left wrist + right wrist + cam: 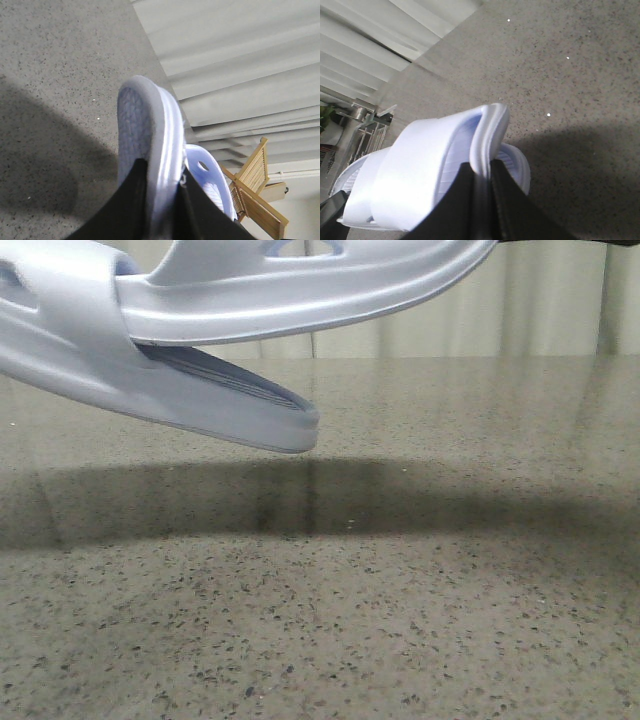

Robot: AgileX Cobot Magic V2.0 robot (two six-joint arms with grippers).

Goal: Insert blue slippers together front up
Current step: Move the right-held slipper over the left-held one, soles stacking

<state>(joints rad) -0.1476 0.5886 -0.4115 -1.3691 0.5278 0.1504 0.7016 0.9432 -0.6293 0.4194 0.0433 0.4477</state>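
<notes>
**Both hands grip a slipper in mid-air**

Left hand (162, 200) is clamped on the edge of one slipper (150, 145), sole showing. Right hand (482, 200) pinches the other slipper (420, 185) by its rim. Both blue slippers hang above the worktop (400, 620), long axes crossing, one already tucked through the other's strap, I'd judge.

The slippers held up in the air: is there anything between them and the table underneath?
Nothing. In the front view the blue slippers hang above the speckled table with only open air and their shadow below.
</notes>
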